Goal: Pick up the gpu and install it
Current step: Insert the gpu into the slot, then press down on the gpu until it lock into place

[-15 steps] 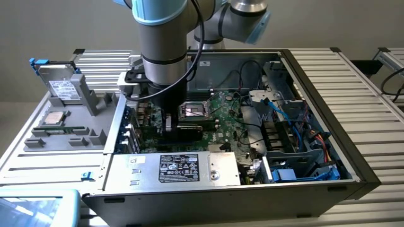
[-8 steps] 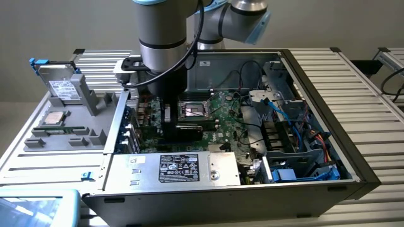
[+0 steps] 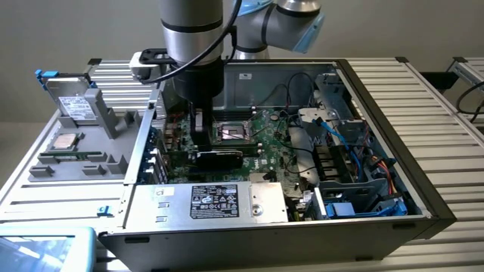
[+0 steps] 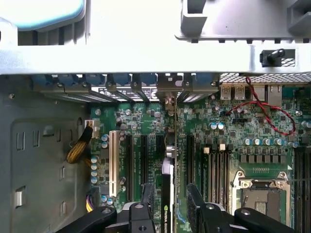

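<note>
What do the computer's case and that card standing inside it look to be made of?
Computer case: looks like sheet metal, with matte grey-silver panels, folded edges and stamped slots. The gpu, seen edge-on between the gripper's open fingers: a thin green circuit board, probably fibreglass laminate, with a black cooler block that could be plastic or metal. Motherboard: the same glossy green board, studded with shiny metal-capped parts.

gpu (image 4: 166,213): black, green logo, between black tool (image 4: 170,206) fingers | motherboard (image 4: 233,131): green | wire (image 4: 265,114) beyond tool: red
</note>
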`<state>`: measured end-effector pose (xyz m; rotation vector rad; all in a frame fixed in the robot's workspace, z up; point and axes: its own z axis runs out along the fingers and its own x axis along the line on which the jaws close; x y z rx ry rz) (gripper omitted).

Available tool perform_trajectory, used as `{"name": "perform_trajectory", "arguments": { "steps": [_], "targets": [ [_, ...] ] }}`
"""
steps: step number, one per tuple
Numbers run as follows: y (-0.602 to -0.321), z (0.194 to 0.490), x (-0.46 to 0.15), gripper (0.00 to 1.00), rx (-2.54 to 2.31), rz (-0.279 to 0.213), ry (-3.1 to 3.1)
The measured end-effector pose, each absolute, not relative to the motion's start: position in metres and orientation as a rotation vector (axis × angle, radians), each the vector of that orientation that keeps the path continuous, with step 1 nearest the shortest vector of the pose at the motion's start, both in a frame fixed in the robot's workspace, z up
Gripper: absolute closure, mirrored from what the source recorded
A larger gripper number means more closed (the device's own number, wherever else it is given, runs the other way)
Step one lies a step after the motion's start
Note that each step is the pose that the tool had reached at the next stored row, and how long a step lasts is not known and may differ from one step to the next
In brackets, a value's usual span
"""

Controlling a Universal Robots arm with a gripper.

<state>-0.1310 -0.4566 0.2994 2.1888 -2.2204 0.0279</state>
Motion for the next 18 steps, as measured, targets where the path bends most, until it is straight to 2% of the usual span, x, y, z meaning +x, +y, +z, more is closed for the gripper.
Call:
{"name": "perform_trajectory", "arguments": {
  "steps": [17, 18],
  "targets": [
    [-0.4566, 0.3015, -0.1310, 0.59, 2.188, 0.029, -2.220],
    [-0.4566, 0.3015, -0.1310, 0.62, 2.188, 0.029, -2.220]
  ]
}}
